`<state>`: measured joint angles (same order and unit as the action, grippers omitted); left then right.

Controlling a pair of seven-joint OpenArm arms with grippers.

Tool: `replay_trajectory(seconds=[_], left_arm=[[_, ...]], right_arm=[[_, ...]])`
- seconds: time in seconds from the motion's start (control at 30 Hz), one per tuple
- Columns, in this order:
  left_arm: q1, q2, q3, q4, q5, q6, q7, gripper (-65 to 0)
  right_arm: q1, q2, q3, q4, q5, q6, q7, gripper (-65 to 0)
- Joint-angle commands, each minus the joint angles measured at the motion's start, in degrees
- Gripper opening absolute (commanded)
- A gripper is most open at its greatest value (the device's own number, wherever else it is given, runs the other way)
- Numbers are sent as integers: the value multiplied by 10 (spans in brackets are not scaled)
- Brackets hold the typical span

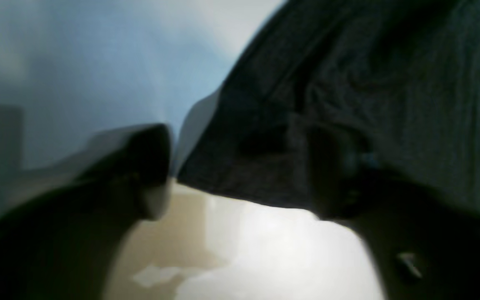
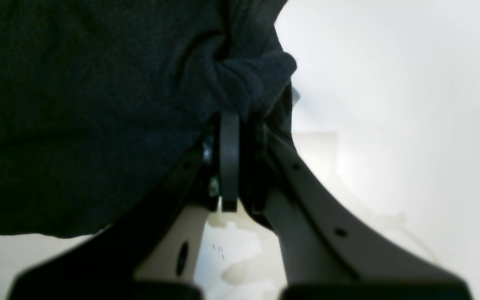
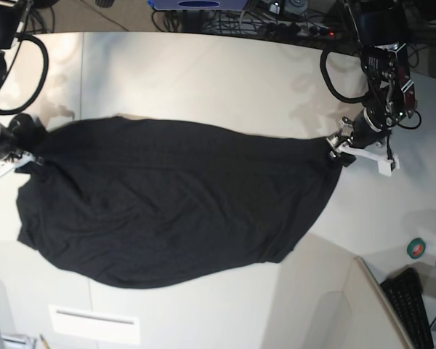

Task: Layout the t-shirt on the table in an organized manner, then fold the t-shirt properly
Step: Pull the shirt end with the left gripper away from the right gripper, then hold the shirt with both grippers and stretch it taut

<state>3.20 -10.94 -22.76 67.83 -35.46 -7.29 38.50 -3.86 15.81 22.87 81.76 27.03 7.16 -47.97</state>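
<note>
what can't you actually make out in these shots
- Print side of the t-shirt: base view shows only plain black cloth.
- Left gripper: left wrist view is blurred; cloth drapes one finger, but it is not gripped yet.
- Right gripper tips: buried in bunched cloth in the right wrist view.
- Table under the shirt: covered.
- Shirt's sleeves and collar: lost in folds, base view.

Wrist views blurred, glare below; base view sharp, evenly lit, edges bowed.
</note>
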Motion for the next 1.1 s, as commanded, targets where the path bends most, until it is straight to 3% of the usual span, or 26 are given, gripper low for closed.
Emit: replay_trajectory(seconds=[0.0, 0.13, 0.33, 0.47, 0.6, 0.8, 0.97, 1.07], left_arm=[[4, 0, 2, 1, -1, 6, 21, -326], [4, 0, 1, 2, -1, 6, 22, -650], [4, -26, -4, 50, -4, 6, 24, -650], [-1, -27, 1, 77, -4, 6, 24, -650], [-25, -23, 2, 74, 0, 6, 24, -650], [-44, -22, 2, 69, 1, 7, 24, -650], [-47, -26, 21, 69, 2, 8, 24, -650], [-45, -26, 49, 69, 2, 9, 23, -650]], right_arm=[[6, 9, 3, 12, 4, 2, 11, -650], [8, 5, 3, 12, 4, 2, 10, -650], [22, -22, 3, 38, 4, -3, -79, -650], [50, -31, 1, 73, 3, -3, -88, -650], [136, -17, -48, 7, 2, -41, -101, -650], [274, -13, -140, -188, 2, -52, -39, -650], [370, -13, -241, -381, 2, -52, 83, -650], [392, -13, -296, -425, 2, -52, 113, -650]])
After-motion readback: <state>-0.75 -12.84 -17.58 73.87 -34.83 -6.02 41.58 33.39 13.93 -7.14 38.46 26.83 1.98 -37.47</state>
